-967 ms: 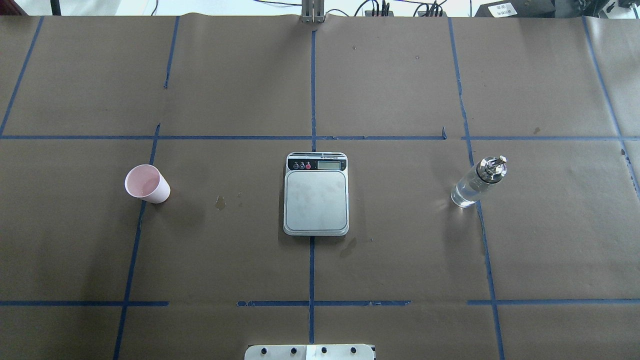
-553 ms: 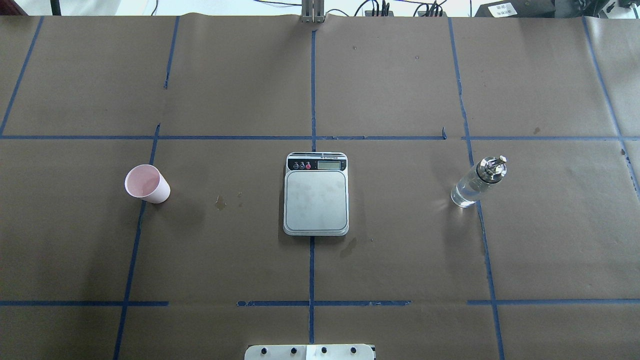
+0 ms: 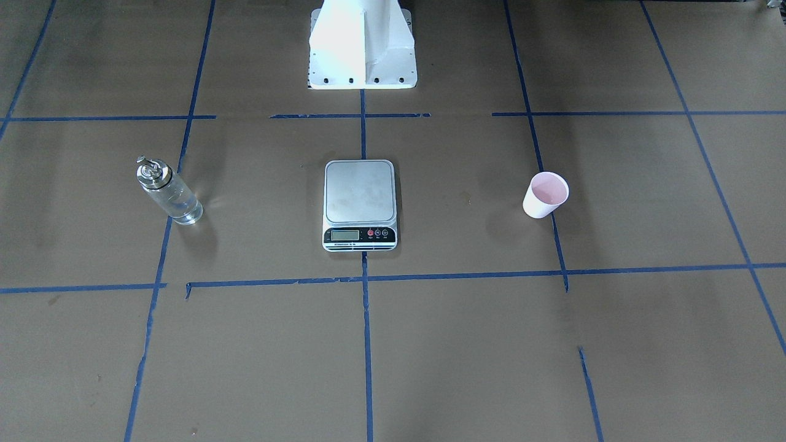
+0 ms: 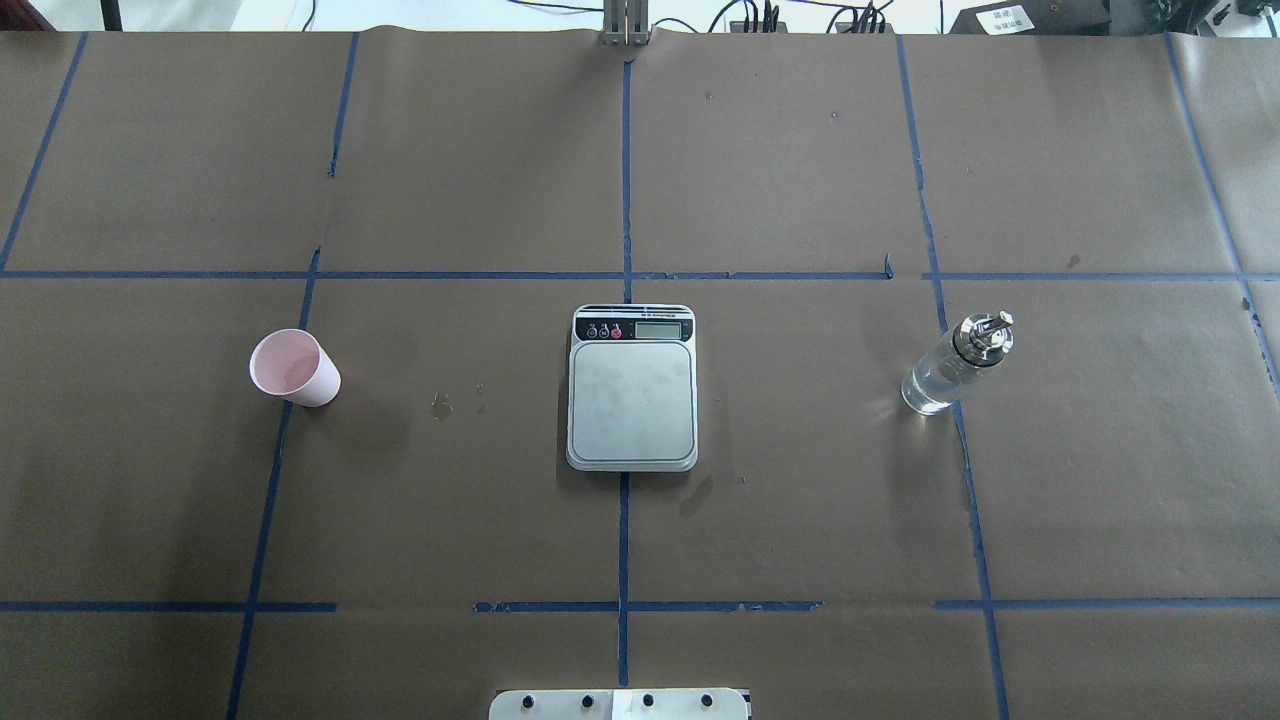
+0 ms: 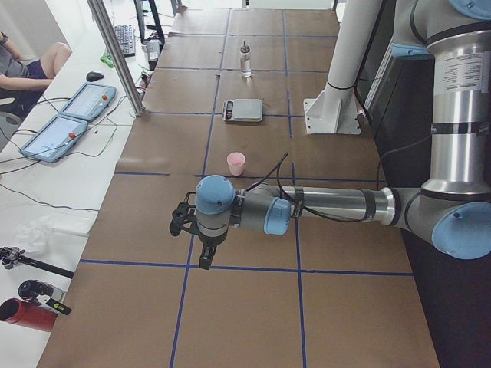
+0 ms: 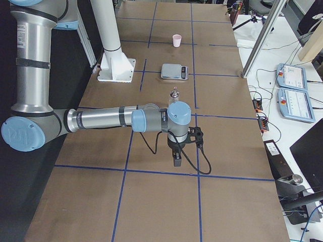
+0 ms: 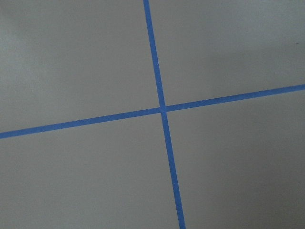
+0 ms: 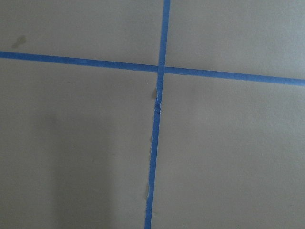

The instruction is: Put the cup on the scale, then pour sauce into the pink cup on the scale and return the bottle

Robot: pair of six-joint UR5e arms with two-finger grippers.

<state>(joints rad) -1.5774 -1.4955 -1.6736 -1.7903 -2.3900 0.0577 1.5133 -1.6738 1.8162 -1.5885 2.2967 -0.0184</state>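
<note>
Paper cup (image 4: 293, 367) well apart from left hand (image 5: 203, 259); right hand (image 6: 176, 159) likewise; grips cannot tell

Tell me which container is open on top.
The cup, on the robot's left of the scale: its pink inside shows. The bottle, on the right, is capped in silver.

Overhead opposite front, sharing scale (image 4: 632, 400); wrists downward, close

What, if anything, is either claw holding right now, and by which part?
Nothing. The cup and the bottle stand free on the table, apart from the left claw and the right claw.
</note>
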